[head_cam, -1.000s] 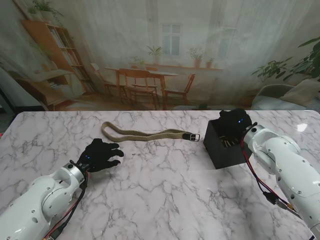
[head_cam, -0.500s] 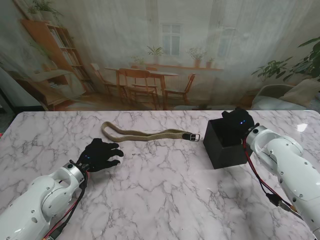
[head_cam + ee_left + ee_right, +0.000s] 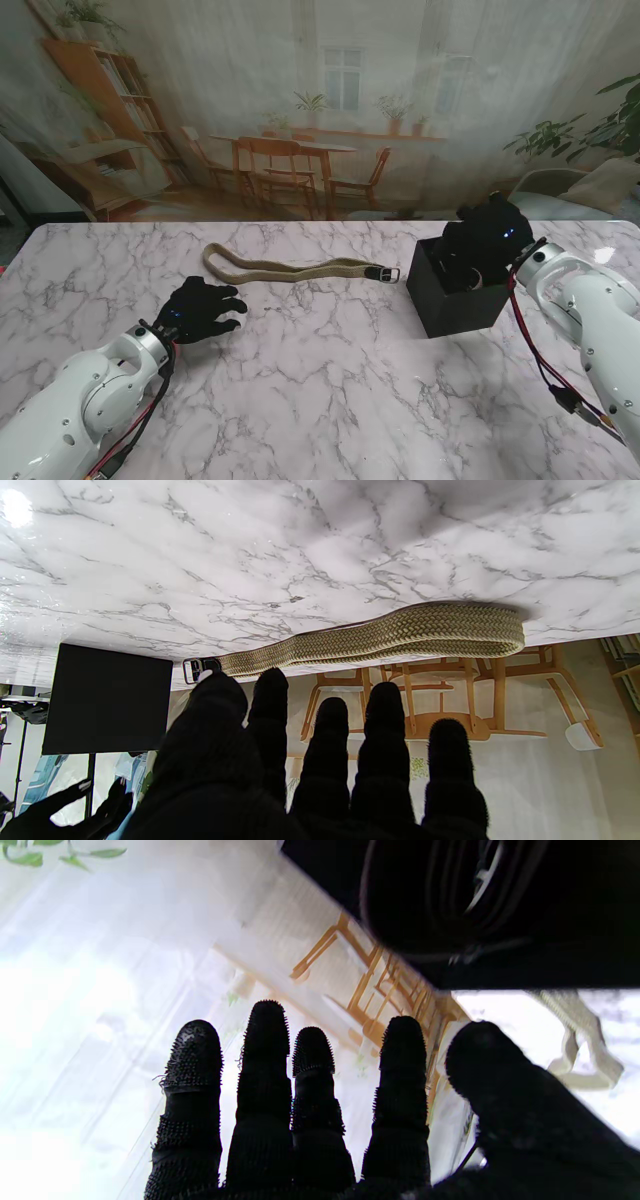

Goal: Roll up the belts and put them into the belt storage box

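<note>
The left hand (image 3: 203,311) rests low over the marble table (image 3: 330,380), nearest to me, with its fingers (image 3: 382,740) spread and nothing between them; it holds nothing, and it seems parked there to wait for the next belt; its forearm runs up from the near left corner, the palm faces the table, and the fingertips point toward the far right.

Just beyond those fingertips, apart from them, lies the woven tan belt (image 3: 290,267), stretched flat rather than rolled; its folded loop end sits ahead of the hand and slightly to its left, and the strap runs off to the hand's right, ending in a metal buckle (image 3: 390,274); laid out straight like this it looks ready to be rolled from one end, a step not yet done.

The buckle stops near the black belt storage box (image 3: 455,293), which stands well to the right of the left hand; the right hand (image 3: 485,248) hovers over the box's far right corner, fingers (image 3: 265,1050) extended and parted, gripping nothing; the right wrist view shows a dark coil inside the box (image 3: 500,915), probably a belt already stowed, though it is too dark to be sure; the right arm reaches in from the right side, elbow bent, wrist raised above the rim.
</note>
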Tool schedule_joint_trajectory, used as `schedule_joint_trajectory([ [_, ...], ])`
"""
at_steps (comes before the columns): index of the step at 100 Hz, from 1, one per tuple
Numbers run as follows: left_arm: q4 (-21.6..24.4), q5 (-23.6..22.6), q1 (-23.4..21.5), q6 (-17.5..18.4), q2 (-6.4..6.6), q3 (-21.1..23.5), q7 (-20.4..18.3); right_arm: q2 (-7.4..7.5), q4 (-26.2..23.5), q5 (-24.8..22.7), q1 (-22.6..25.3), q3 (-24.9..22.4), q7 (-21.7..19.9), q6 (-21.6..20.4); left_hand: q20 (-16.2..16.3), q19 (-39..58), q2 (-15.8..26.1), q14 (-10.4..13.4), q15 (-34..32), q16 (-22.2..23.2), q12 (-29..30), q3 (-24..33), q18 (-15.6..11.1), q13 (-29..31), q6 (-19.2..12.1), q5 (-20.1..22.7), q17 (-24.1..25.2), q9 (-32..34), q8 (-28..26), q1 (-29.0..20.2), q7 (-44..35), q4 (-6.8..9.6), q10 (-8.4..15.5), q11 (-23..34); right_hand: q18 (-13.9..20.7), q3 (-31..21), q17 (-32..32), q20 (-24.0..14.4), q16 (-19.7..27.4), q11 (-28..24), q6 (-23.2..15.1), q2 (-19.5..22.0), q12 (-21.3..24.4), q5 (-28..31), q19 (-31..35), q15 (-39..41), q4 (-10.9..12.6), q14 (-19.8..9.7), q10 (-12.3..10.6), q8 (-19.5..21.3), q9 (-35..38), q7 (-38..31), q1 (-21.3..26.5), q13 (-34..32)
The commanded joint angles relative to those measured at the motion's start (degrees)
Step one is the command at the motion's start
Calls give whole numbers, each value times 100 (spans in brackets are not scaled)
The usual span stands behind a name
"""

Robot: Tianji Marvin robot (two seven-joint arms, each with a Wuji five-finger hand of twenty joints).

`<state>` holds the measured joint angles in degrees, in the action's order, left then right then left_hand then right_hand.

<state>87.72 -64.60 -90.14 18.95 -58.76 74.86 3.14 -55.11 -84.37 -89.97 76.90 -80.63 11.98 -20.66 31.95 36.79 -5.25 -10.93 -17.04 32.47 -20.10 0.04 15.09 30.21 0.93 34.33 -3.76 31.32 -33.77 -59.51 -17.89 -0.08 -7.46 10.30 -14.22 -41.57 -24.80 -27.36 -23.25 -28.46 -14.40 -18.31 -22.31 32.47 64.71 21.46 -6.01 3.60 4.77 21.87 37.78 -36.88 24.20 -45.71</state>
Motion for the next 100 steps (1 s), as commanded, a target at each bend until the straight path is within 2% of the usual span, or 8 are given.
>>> schedule_joint_trajectory([
  [1, 13, -13, 23, 18, -2, -5, -68, 16, -306, 77, 59, -123, 47, -50, 57, -134, 217, -29, 164, -33, 9, -74, 155, -156, 93, -54, 115, -184, -22, 95, 103, -82, -54, -34, -261, -28, 103, 73, 75, 127, 177, -15, 50, -2, -69, -252, 17, 109, -6, 122, 29, 91, -39, 111],
  [13, 12, -43, 34, 11, -1, 5, -43, -63, -783, 282, 312, -427, 39, -228, 61, -123, 234, -36, 159, -33, 2, -73, 154, -151, 109, -44, 109, -149, -28, 110, 100, -81, -47, -21, -286, -24, 163, 79, 87, 168, 181, -17, 59, 29, -94, -287, 38, 149, -8, 118, 72, 118, -87, 148],
  [24, 5, -49, 44, 4, -6, 42, -1, -142, -1192, 494, 632, -594, -28, -268, 65, -111, 244, -36, 161, -35, -6, -73, 161, -163, 115, -14, 105, -108, -38, 126, 85, -79, -44, -7, -360, 93, 209, 78, 100, 309, 225, 34, 61, 107, -134, -347, 184, 234, 6, 205, 221, 297, -198, 115],
  [31, -12, -49, 60, 4, -7, 61, 16, -208, -1371, 725, 848, -611, -85, -224, 68, -103, 251, -37, 162, -36, -7, -75, 169, -170, 125, -1, 107, -101, -43, 135, 78, -78, -60, -6, -480, 233, 349, 117, 144, 449, 252, 46, 43, 186, -272, -465, 199, 329, 29, 299, 302, 442, -166, 119],
  [42, -43, -16, 82, 11, -10, 85, 11, -294, -1500, 1032, 1161, -518, 102, -101, 76, -81, 241, -42, 147, -30, -60, -76, 174, -149, 152, 136, 93, 139, -84, 151, 0, -76, -51, 107, -610, 407, 503, 191, 321, 592, 279, 78, 37, 274, -444, -739, 213, 498, 7, 381, 462, 561, -177, 133],
  [56, -147, 77, 90, -30, -28, 77, 99, -423, -1511, 1600, 1531, -222, 333, 82, 99, -16, 237, -49, 131, -19, -286, -74, 160, -141, 183, 211, 53, 235, -201, 167, -159, -77, -46, 311, -657, 508, 575, 238, 408, 700, 325, 81, 41, 314, -514, -833, 223, 535, 42, 405, 502, 628, -137, 146],
  [77, -348, 107, 152, -85, -39, 56, 272, -491, -1275, 1727, 1892, 333, 1118, 506, 118, 51, 262, -22, 122, -8, -366, -68, 129, -158, 196, 110, 29, 49, -192, 165, -161, -76, -59, 280, -773, 610, 723, 265, 369, 787, 283, 56, 29, 407, -597, -784, 238, 390, 16, 435, 588, 674, -102, 131],
  [100, -568, -73, 356, -10, 13, 180, 239, -524, -1198, 1843, 2068, 478, 1362, 585, 136, 157, 322, 68, 168, -14, 38, -83, -19, -365, 234, 12, 31, -1023, -231, 207, -203, -82, 20, -290, -758, 618, 768, 251, 338, 841, 269, 98, -1, 351, -618, -792, 252, 388, 4, 471, 570, 710, -79, 185],
])
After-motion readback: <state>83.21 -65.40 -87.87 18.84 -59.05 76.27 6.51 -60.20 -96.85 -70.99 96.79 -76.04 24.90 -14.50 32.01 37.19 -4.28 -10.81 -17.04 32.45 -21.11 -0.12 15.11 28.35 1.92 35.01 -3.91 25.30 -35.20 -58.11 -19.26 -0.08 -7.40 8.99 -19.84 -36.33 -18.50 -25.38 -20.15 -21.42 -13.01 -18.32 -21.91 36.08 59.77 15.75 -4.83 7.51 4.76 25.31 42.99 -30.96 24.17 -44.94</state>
